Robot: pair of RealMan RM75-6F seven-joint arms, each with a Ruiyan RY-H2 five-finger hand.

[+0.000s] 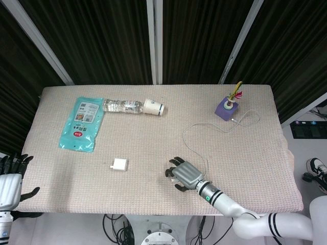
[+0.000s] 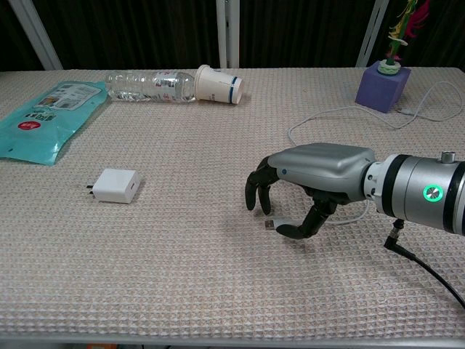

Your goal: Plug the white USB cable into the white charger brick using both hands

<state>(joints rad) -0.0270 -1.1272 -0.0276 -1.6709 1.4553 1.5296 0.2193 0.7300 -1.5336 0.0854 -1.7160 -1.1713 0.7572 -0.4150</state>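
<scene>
- Loosely curled and holding nothing yet, the right hand (image 2: 305, 189) hovers over the metal plug end (image 2: 269, 225) of the thin white USB cable (image 1: 191, 133), mid-table.
- Likely limp and light, the cable is best pinched at that stiff plug.
- Small white square charger brick (image 2: 116, 185) lies well apart; it probably slides easily.
- Left hand (image 1: 10, 181) waits spread at the table's edge.

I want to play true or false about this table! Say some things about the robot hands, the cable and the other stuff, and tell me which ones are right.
1. The right robot hand is over the plug end of the white USB cable. True.
2. The white charger brick is in the left robot hand. False: it lies alone on the table, and that hand is off the table's corner, holding nothing.
3. The paper cup stands upright. False: it lies on its side beside the plastic bottle.
4. A purple block sits at the back right. True.
5. The cable is plugged into the brick. False: they lie apart.
</scene>
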